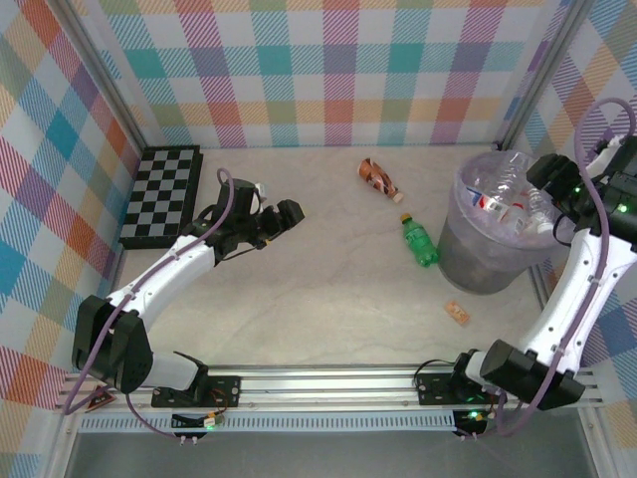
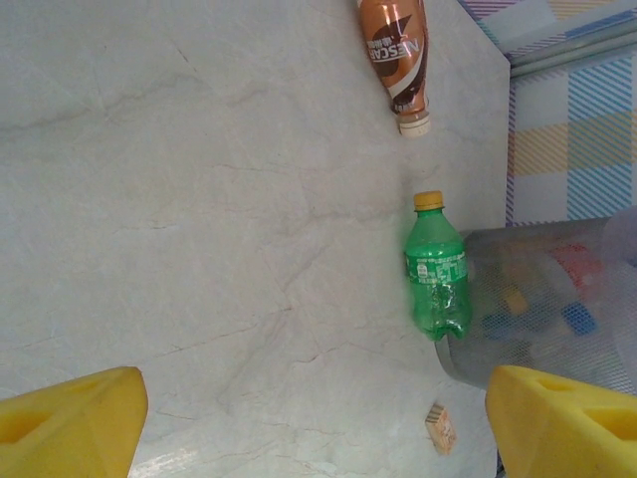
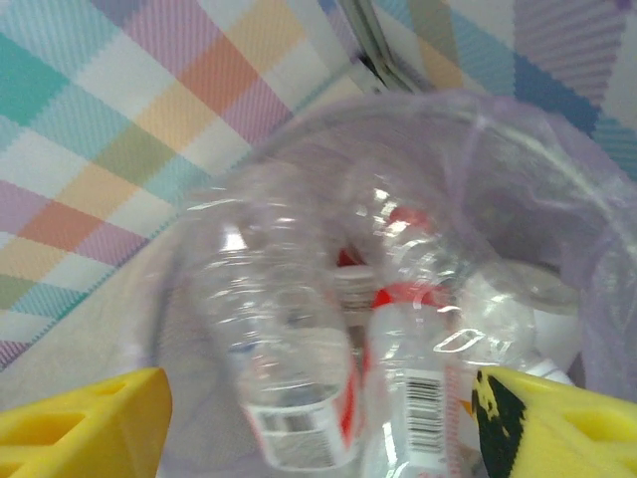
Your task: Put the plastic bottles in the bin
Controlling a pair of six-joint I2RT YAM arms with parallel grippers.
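The bin (image 1: 488, 261), a grey bucket lined with a pale purple bag, stands at the right and holds several clear plastic bottles (image 1: 501, 194). A green bottle (image 1: 419, 241) lies on the table just left of it, and a brown-wrapped bottle (image 1: 379, 179) lies farther back. My right gripper (image 1: 544, 179) hovers over the bin's right rim. In its wrist view it (image 3: 318, 428) is open above a blurred clear bottle (image 3: 284, 349) and a red-labelled one (image 3: 418, 388) inside the bag (image 3: 557, 199). My left gripper (image 1: 286, 216) is open and empty at table centre-left, well short of the green bottle (image 2: 436, 269) and brown bottle (image 2: 396, 55).
A black-and-white chessboard (image 1: 162, 194) lies at the back left. A small tan cork piece (image 1: 457, 313) sits in front of the bin, also seen as a cork piece (image 2: 440, 428) in the left wrist view. Checked walls enclose the table on three sides.
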